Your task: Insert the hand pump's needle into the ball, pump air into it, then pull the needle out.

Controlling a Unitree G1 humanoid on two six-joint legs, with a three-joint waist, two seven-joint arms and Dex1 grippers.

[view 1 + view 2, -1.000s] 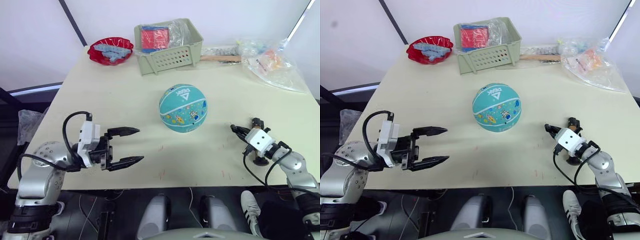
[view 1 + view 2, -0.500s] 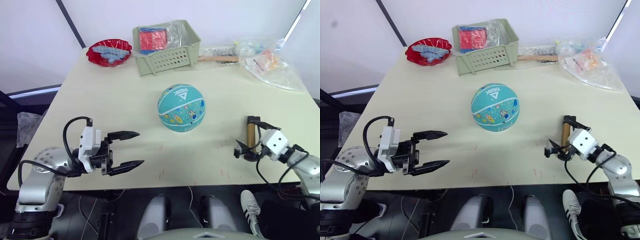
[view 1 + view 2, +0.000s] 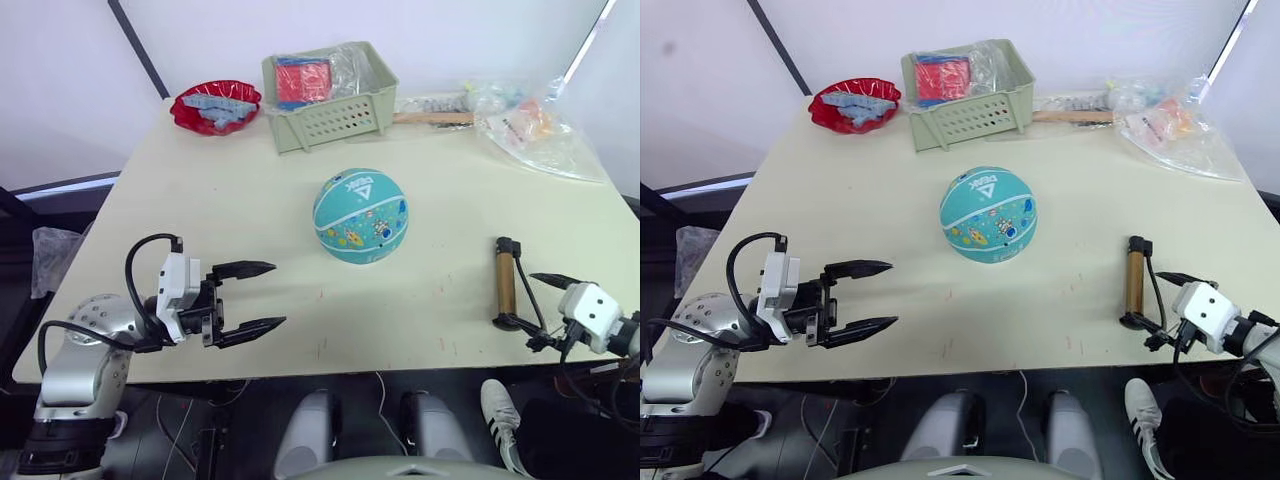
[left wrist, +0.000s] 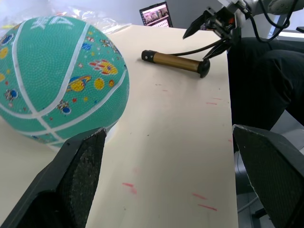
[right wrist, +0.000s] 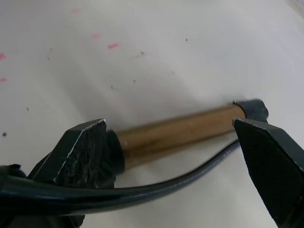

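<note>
The teal ball (image 3: pixel 361 215) with white seams and cartoon prints rests at the middle of the cream table (image 3: pixel 220 210). To its right, near the front edge, the hand pump (image 3: pixel 505 283) lies flat. Its gold barrel points away from me and its black hose (image 3: pixel 527 300) curves back toward my right gripper (image 3: pixel 546 311). That gripper is open just right of the pump, holding nothing, and its wrist view shows the barrel (image 5: pixel 180 128) and hose (image 5: pixel 190 175) between its spread fingers. I cannot make out the needle. My left gripper (image 3: pixel 273 294) hovers open at the front left, well apart from the ball (image 4: pixel 57 80).
At the table's back stand a green basket (image 3: pixel 335 95) of packets and a red bowl (image 3: pixel 215 103). Clear plastic bags (image 3: pixel 530 125) and a wooden stick (image 3: pixel 435 117) lie at the back right. The pump lies close to the table's front right edge.
My right gripper has opened and let go of the pump, which now lies on the table. The right arm has drawn back toward the front right edge. The left gripper has stayed put.
</note>
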